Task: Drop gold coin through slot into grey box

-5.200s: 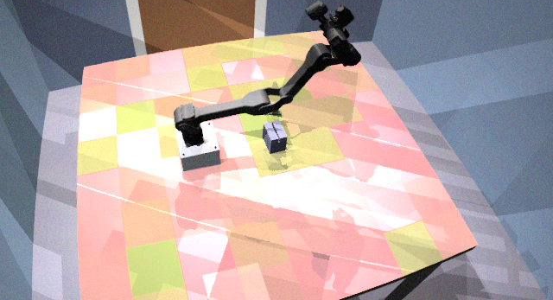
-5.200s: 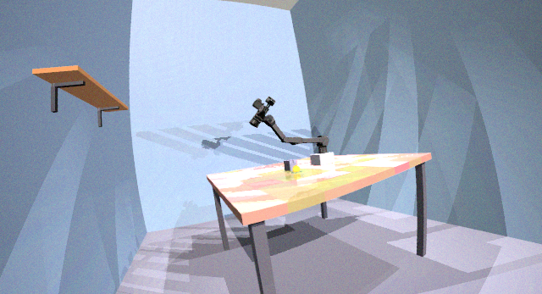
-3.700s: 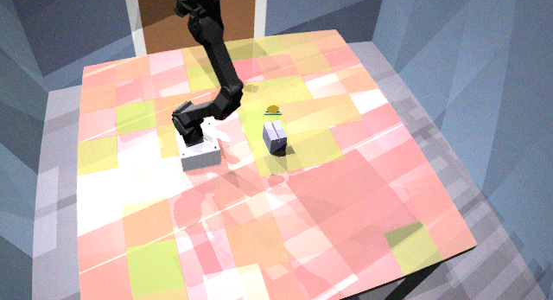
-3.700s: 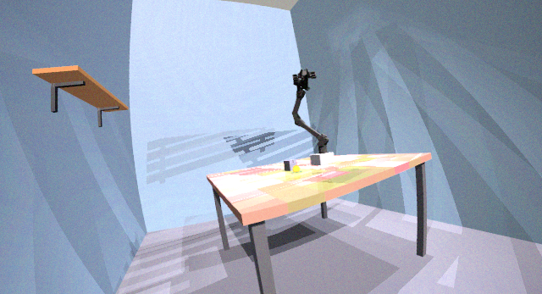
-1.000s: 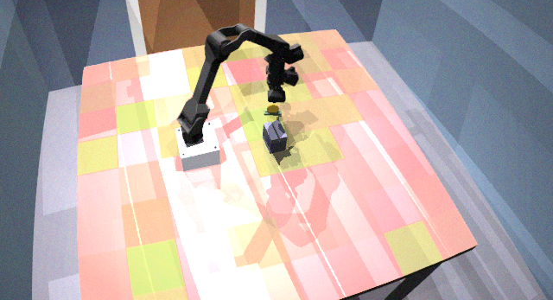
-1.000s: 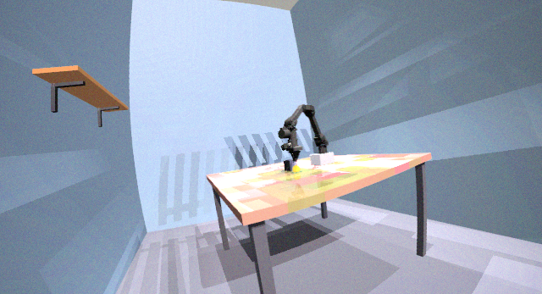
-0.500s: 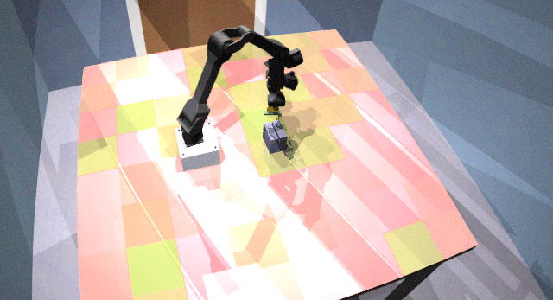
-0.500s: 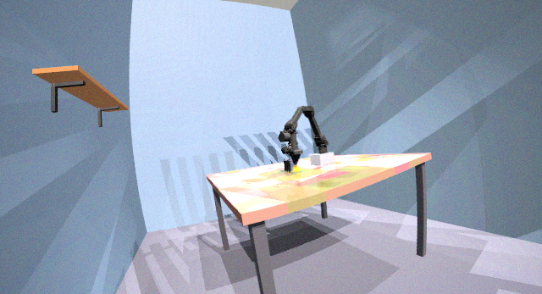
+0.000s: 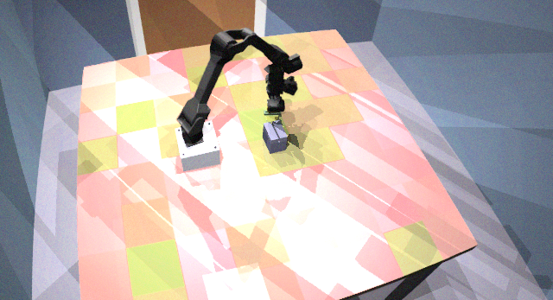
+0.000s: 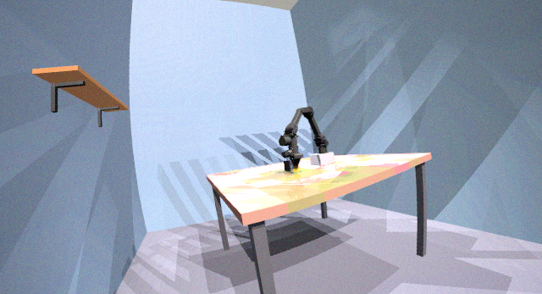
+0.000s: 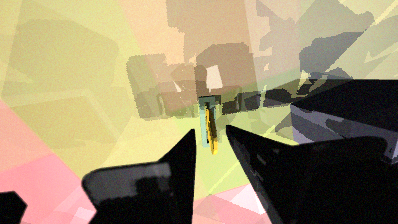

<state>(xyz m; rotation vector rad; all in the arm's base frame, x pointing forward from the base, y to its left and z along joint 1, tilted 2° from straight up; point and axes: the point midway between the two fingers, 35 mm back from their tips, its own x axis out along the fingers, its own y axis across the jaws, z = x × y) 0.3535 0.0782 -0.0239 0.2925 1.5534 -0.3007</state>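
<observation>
I have one arm (image 9: 203, 90) and one end effector (image 11: 210, 136), and it hangs low over the surface (image 9: 346, 196), pointing down. Its two fingers are spread part way with a clear gap between them, and nothing is pinched in that gap.

There is one gold coin (image 11: 212, 131). In the wrist view I see it edge-on as a thin yellow strip, standing upright in its one dark-green holder (image 11: 206, 116), which shows as a narrow teal-green frame just beside and behind it. The coin lines up with the gap between my fingertips, lying just past them, and neither finger touches it. From the top view the holder (image 9: 271, 113) is only a small green sliver directly under my end effector (image 9: 275, 106); the coin itself is hidden there.

There is one grey box (image 9: 275, 137), closed, sitting on the surface close to the holder, on the side nearer the top camera. In the wrist view its dark corner (image 11: 330, 112) fills the right side behind my right finger. I cannot make out the slot in its lid from any view.

In the exterior view my end effector (image 10: 292, 163) is down near the surface, and the box (image 10: 287, 165) is a small dark shape right beside it.
</observation>
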